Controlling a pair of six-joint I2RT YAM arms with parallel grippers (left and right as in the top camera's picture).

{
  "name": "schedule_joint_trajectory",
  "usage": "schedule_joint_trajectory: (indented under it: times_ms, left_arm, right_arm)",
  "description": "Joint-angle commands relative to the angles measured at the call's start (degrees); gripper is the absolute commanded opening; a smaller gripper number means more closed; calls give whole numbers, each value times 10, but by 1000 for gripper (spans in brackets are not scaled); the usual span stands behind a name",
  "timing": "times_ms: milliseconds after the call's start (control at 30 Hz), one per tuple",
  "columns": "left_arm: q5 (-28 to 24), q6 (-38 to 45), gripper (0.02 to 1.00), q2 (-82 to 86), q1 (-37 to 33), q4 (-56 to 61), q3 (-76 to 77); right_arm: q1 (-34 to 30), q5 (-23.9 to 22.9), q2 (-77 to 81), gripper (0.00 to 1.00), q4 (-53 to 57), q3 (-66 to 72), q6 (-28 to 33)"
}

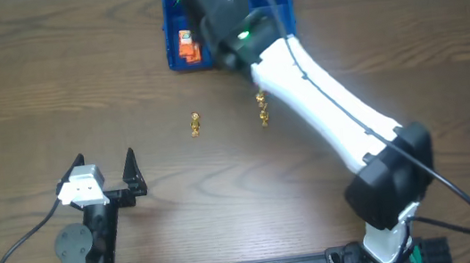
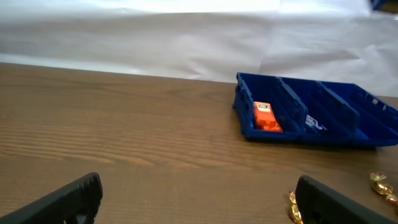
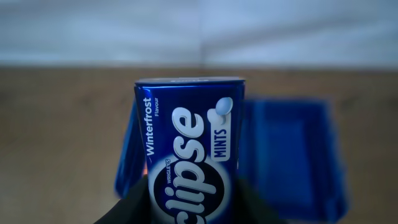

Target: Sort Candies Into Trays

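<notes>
In the top view, the blue tray (image 1: 284, 7) sits at the upper centre of the frame on the wooden table (image 1: 32, 85), partly covered by the right arm, which reaches diagonally up from the lower right. The right gripper (image 3: 189, 211) is closed on a blue mint tin (image 3: 186, 149), held upright between its fingers, with the tray (image 3: 292, 155) behind it. An orange candy (image 1: 188, 47) lies in the tray's leftmost compartment. Three gold candies (image 1: 195, 124) (image 1: 262, 108) rest on the bare table at mid-frame, one on the left and two close together on the right, below the tray. At the lower left, the left gripper (image 1: 107, 170) stands wide open with nothing between its fingers, near the table surface.
</notes>
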State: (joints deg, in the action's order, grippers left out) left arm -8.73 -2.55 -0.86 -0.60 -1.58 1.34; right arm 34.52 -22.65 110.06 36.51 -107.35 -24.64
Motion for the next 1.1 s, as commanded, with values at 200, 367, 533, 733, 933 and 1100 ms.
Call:
schedule_joint_trajectory:
  times_ms: [200,367,533,733,933,1100]
  left_arm:
    - [-14,4,998,4,-1,-20,-11]
    - [-14,4,996,4,-1,-20,-11]
    - [-14,4,998,4,-1,-20,-11]
    - [-14,4,998,4,-1,-20,-11]
    - [-14,4,998,4,-1,-20,-11]
    - [-14,4,998,4,-1,-20,-11]
  right_arm:
    - [-32,-7,85,178,-31,5,39]
    - [-37,3,115,178,-35,5,37]
    - [-39,5,132,178,-35,5,35]
    - [-39,7,138,183,-37,5,33]
    - [-41,7,138,183,-34,5,19]
    - [-43,6,139,183,-31,5,19]
